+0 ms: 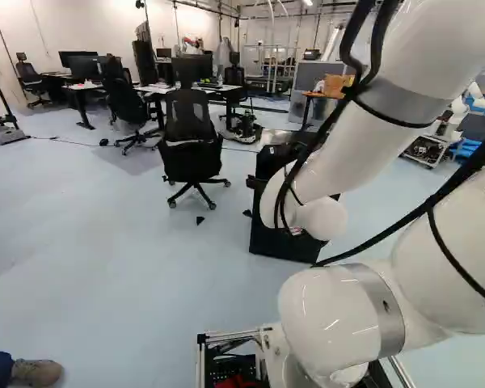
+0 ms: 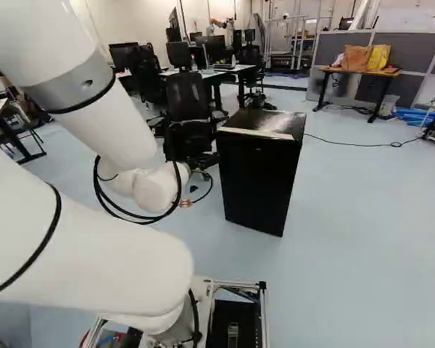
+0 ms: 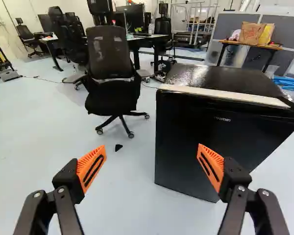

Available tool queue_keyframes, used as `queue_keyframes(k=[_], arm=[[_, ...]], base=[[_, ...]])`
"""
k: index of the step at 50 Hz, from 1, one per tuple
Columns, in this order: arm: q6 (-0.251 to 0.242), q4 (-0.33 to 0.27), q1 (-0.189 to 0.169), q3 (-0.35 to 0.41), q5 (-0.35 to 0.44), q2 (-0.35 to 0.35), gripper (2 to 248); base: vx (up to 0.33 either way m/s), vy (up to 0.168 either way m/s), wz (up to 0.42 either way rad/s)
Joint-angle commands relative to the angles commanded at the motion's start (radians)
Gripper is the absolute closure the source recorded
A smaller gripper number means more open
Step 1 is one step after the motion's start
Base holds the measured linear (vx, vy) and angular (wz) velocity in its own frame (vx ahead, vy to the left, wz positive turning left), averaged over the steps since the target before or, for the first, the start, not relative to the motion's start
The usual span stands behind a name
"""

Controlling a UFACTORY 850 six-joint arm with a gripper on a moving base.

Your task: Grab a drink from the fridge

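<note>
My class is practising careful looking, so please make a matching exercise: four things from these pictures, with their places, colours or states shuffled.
Column one
1. Fridge
2. Claw
3. Brown bag
4. Pale strip

Column two
A. On a table, beside a yellow bag
B. Black, with its door shut
C. Along the fridge top's front edge
D. Open, with orange pads

Pairs: 1-B, 2-D, 3-A, 4-C

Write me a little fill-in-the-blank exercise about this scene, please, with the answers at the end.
The fridge is ____ in colour.
The pads on the robot's claw are ____.
The claw is ____, not shut.
The far bag beside the brown paper bag is ____.
Missing words: black; orange; open; yellow.
</note>
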Motion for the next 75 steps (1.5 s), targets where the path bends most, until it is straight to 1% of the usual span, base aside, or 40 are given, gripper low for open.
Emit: queue_keyframes(k=[44,75], arm=[[0.0,0.0,0.0,0.0,0.0,0.0,3],[0.0,0.0,0.0,0.0,0.0,0.0,3]], base=[[0.06,0.088,-0.161],[0.056,0.054,-0.152]])
